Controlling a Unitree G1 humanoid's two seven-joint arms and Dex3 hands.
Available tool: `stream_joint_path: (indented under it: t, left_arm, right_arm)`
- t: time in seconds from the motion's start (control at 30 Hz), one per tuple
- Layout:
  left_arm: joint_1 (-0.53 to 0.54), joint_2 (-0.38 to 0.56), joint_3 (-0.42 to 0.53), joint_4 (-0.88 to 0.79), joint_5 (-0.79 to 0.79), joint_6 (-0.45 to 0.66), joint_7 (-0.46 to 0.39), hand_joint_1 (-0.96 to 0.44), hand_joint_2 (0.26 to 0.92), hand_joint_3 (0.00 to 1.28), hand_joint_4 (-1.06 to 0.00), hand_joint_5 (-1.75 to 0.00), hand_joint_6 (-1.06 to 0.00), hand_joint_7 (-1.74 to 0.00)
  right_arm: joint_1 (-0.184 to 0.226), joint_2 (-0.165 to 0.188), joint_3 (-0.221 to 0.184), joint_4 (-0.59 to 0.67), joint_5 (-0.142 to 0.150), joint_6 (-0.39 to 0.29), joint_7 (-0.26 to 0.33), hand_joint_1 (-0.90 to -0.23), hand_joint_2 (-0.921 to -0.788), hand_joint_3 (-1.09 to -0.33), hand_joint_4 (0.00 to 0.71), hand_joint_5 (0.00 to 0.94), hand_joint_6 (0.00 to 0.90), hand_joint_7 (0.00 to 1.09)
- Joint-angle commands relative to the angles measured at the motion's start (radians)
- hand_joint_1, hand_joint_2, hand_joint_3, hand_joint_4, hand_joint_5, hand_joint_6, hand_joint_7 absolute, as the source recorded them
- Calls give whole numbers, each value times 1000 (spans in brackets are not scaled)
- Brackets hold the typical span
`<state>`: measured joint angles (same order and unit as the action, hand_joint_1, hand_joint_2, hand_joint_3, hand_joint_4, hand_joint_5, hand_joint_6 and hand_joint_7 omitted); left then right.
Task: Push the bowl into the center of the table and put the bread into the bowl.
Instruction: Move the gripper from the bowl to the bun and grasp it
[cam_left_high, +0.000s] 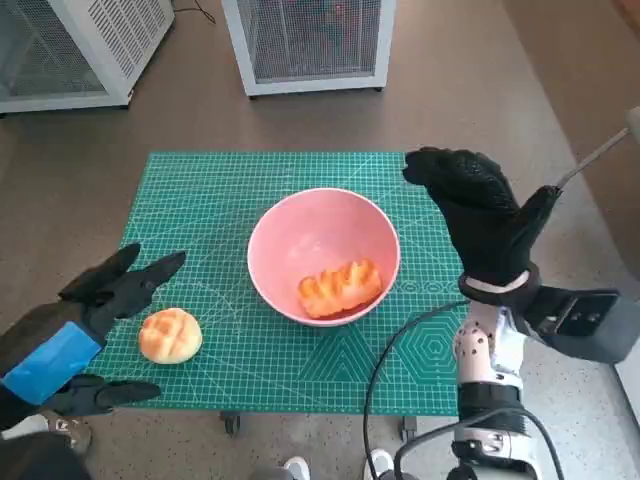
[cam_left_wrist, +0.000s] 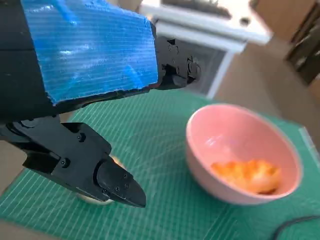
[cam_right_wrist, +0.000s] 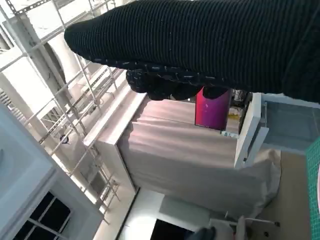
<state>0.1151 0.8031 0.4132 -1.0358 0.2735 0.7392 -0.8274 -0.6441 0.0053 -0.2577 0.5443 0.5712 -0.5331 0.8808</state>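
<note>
On the floor beyond the table (cam_left_high: 400, 385), two white mesh-sided cabinets (cam_left_high: 310, 40) are standing, one directly behind and one off to the left. You are looking down on a green cutting mat (cam_left_high: 200, 210) that is covering the table top. The pink bowl (cam_left_high: 323, 254) is sitting near the middle of the mat, and a long ridged piece of bread (cam_left_high: 340, 288) is lying inside it toward the near rim. The right hand (cam_left_high: 480, 215) is hovering above the table's right edge, just beside the bowl and clear of it, its fingers (cam_left_high: 440, 165) curving loosely over nothing. The left hand (cam_left_high: 95, 310) is reaching over the near left corner of the mat with its fingers (cam_left_wrist: 115, 182) spread wide, holding nothing. A round scored bun (cam_left_high: 170, 335) is resting on the mat below and just to the right of those fingers, well apart from the bowl; they are not touching it. A black cable (cam_left_high: 385, 365) is trailing over the table's near edge.
</note>
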Motion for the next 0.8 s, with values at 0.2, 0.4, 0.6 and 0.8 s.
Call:
stream_joint_path:
  t: [0.2, 0.4, 0.6, 0.8]
  left_arm:
    - [38, 48, -135, 33, 83, 49, 72, -52, 711, 3, -65, -12, -246, -21]
    - [28, 54, -248, 122, 152, 44, 130, -83, 719, 6, -82, -10, -259, -18]
    - [-4, 55, -340, 220, 215, 43, 174, -106, 726, 7, -97, -9, -274, -18]
    - [-55, 48, -442, 348, 283, 40, 214, -106, 735, 9, -103, -6, -285, -16]
  right_arm:
    - [23, -10, 0, -2, 6, 18, 6, -593, -921, -621, 230, 2, 360, 5]
    - [24, -16, 2, -8, 1, 19, 1, -582, -921, -626, 230, 1, 360, 4]
    - [25, -20, 2, -14, 0, 27, -3, -578, -921, -630, 230, 1, 359, 4]
    - [29, -22, 2, -21, -2, 26, -3, -575, -921, -633, 230, 1, 359, 4]
